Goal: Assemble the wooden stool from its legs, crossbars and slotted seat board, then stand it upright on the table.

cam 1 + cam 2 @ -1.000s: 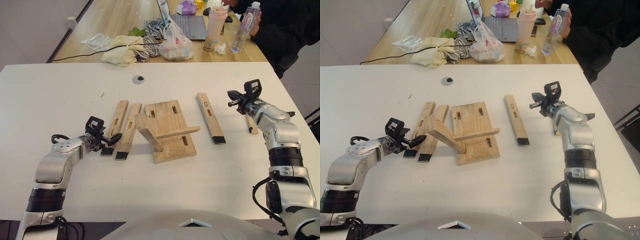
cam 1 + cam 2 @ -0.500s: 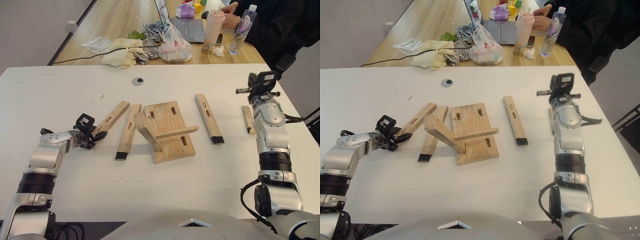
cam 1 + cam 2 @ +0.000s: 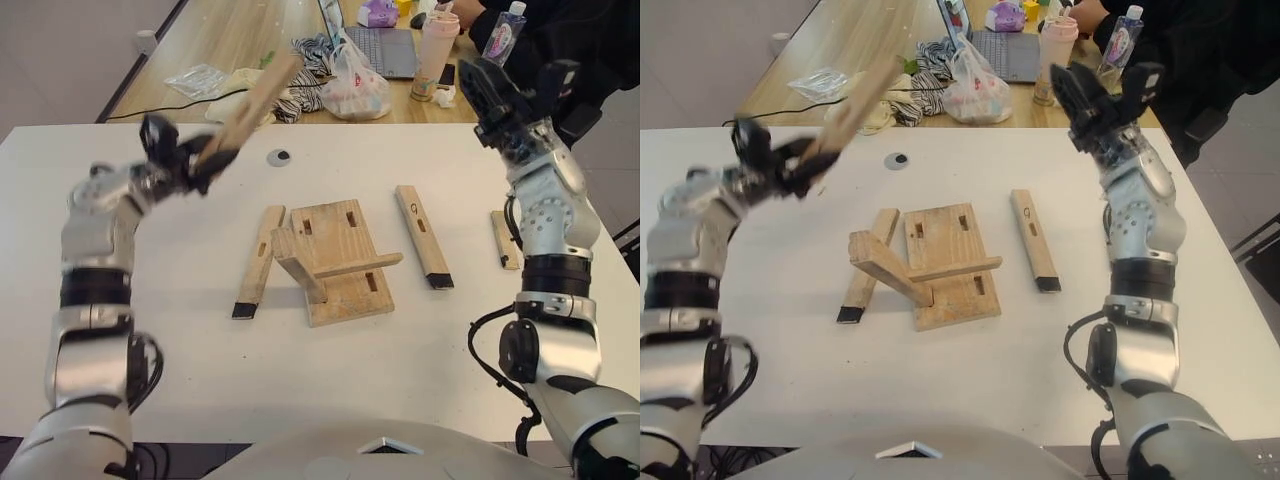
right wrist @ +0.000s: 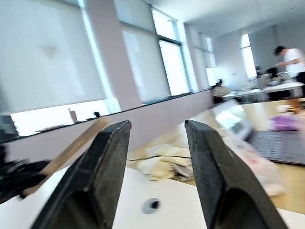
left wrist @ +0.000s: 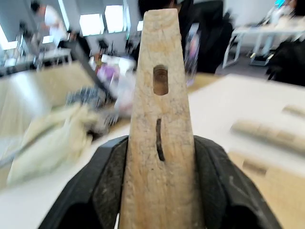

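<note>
White counter (image 3: pixel 400 380) is carrying a stool that I judge to be barely begun. Its slotted seat board (image 3: pixel 330 225) is lying flat, with one fitted leg (image 3: pixel 297 265) sticking up from it at a lean and a crossbar (image 3: pixel 358 265) jutting from that leg across the board. Two loose legs are waiting flat, one (image 3: pixel 258 262) just left of the seat board and one (image 3: pixel 422 236) near its right side. A short piece (image 3: pixel 504 239), possibly a second crossbar, is lying well to the right of the board.

Up and left of the seat board, the left hand (image 3: pixel 190 160) is clamping another leg (image 5: pixel 161 95) in the air. The right hand (image 4: pixel 157 125) is hanging wide and empty, high to the board's right.

Three legs, the remaining bars and the final standing-up are all waiting to be done.
</note>
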### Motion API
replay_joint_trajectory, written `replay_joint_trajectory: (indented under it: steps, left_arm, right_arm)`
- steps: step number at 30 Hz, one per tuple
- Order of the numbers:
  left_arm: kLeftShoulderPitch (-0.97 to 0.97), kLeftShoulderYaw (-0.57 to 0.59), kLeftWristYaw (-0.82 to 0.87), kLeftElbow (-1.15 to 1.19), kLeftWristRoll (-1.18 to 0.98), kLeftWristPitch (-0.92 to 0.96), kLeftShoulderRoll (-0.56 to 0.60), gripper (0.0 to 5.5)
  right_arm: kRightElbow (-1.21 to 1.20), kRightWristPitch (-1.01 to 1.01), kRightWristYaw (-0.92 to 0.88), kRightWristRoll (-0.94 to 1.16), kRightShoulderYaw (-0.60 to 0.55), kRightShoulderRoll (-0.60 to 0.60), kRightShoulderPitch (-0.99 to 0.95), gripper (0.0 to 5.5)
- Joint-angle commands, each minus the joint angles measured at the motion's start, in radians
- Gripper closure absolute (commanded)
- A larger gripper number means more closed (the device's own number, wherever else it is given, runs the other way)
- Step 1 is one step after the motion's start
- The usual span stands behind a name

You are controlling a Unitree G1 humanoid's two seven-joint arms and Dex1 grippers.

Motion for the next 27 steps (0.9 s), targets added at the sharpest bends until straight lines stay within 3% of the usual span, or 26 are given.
replay_joint_trajectory:
  steps: [1, 7, 12, 21, 27]
  left_arm:
    - [-0.138, -0.001, -0.119, -0.091, -0.148, 0.144, -0.066, 3.51]
    - [-0.101, -0.056, -0.221, -0.164, -0.205, 0.268, -0.115, 3.51]
    - [-0.015, -0.101, -0.275, -0.265, -0.210, 0.332, -0.107, 3.51]
    - [0.001, -0.107, -0.322, -0.282, -0.212, 0.366, -0.098, 3.51]
    - [-0.015, -0.116, -0.279, -0.233, -0.150, 0.338, -0.102, 3.51]
  right_arm:
    - [-0.088, 0.192, 0.093, 0.170, -0.022, -0.052, -0.109, 2.76]
    - [-0.241, 0.369, 0.082, 0.335, -0.011, -0.007, -0.106, 1.84]
    - [-0.255, 0.467, 0.044, 0.459, -0.044, -0.012, -0.107, 1.78]
    - [-0.219, 0.552, 0.152, 0.481, -0.025, -0.058, -0.071, 3.08]
    - [-0.211, 0.464, 0.151, 0.401, -0.027, -0.042, -0.093, 3.13]
